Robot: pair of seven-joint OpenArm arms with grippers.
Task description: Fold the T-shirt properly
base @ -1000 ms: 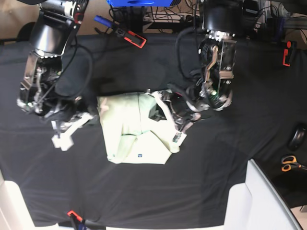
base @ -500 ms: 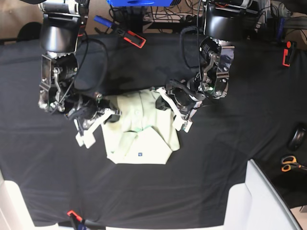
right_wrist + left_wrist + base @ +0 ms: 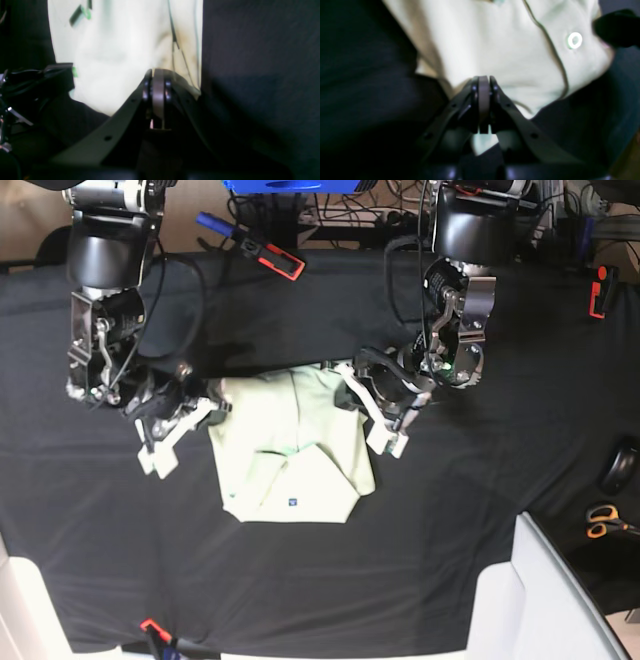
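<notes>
In the base view, two robot arms, one at 10 o'clock (image 3: 105, 330) and one at 2 o'clock (image 3: 460, 310), flank one shirt (image 3: 290, 445); three red-ended tools lie at 11 (image 3: 250, 245), 2 (image 3: 599, 292) and 7 o'clock (image 3: 158, 638), with one pair of scissors (image 3: 606, 523) at 4 o'clock.

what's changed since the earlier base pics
The right gripper has come in from beside the shirt to its edge; the left gripper shifted slightly toward the view's right. I can't tell whether either took hold. The shirt's blue mark and the scissors stayed put.
</notes>
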